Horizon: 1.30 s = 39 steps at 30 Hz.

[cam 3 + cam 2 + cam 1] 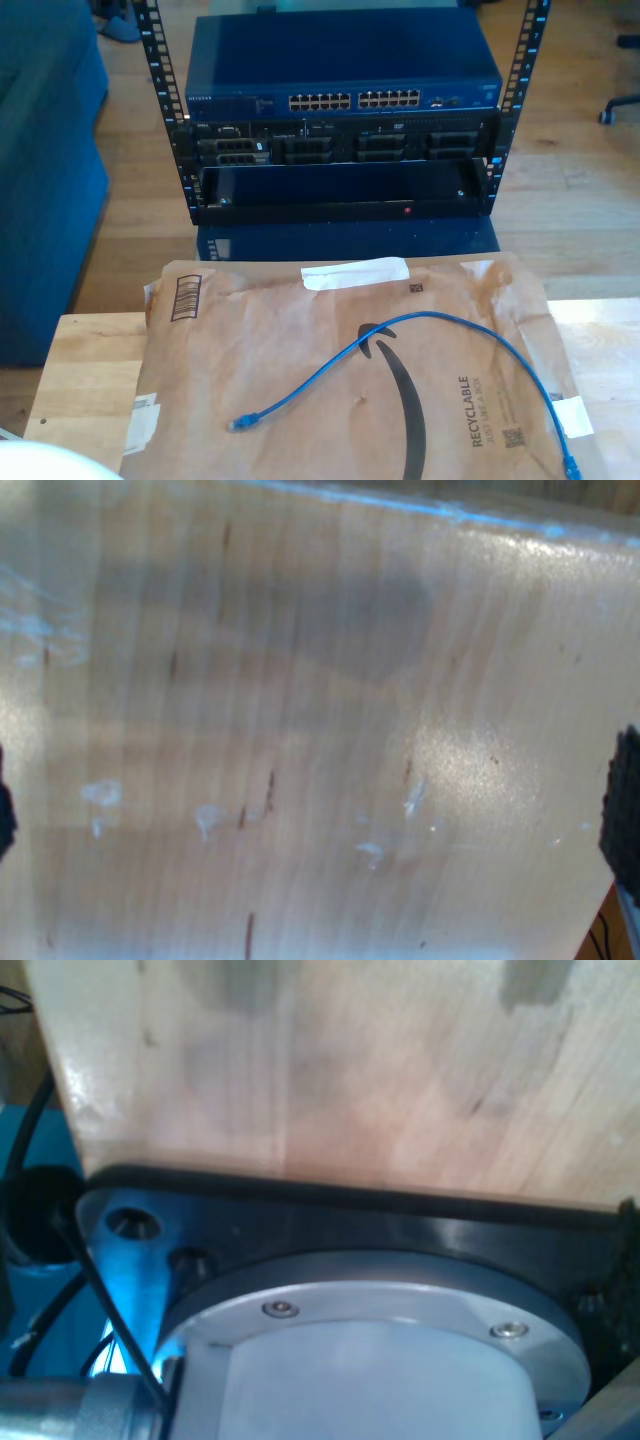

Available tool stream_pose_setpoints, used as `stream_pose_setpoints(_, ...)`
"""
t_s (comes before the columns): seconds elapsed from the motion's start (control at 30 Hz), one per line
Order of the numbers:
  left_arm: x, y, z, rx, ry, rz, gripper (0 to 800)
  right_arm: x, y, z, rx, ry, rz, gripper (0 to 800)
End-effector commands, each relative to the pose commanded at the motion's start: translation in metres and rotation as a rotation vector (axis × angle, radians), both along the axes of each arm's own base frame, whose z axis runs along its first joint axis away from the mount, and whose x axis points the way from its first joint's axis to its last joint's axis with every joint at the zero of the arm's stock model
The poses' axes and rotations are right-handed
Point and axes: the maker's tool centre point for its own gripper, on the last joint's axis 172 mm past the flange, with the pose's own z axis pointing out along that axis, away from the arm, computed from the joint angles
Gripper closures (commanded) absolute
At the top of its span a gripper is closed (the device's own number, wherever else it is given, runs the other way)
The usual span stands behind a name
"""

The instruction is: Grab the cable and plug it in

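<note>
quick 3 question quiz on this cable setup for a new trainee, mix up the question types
1. True or false: the thin bright-blue network cable lies loose on the brown paper mailer.
2. Multiple choice: the clear-tipped plug nearer the exterior view's left is (a) in a switch port, (b) lying on the mailer, (c) held in jaws.
3. Fill in: the two rows of ports sit on the dark-blue ____ at the top of the black metal rack.

Key: 1 true; 2 b; 3 network switch.
</note>
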Motion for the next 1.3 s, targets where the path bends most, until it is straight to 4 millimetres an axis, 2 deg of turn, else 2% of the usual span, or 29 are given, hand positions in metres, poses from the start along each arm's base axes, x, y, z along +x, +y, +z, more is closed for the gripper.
stream_pose_setpoints(1.17, 0.0, 0.0, 0.0, -0.002, -0.001, -0.001, 0, 0.0, 0.0, 0.0, 0.0, 0.0, 0.0, 1)
stream_pose_setpoints(1.3, -0.001, 0.001, 0.003, -0.003, 0.003, 0.003, 0, 0.003, -0.012, 0.01, -0.037, -0.006, -0.003, 1)
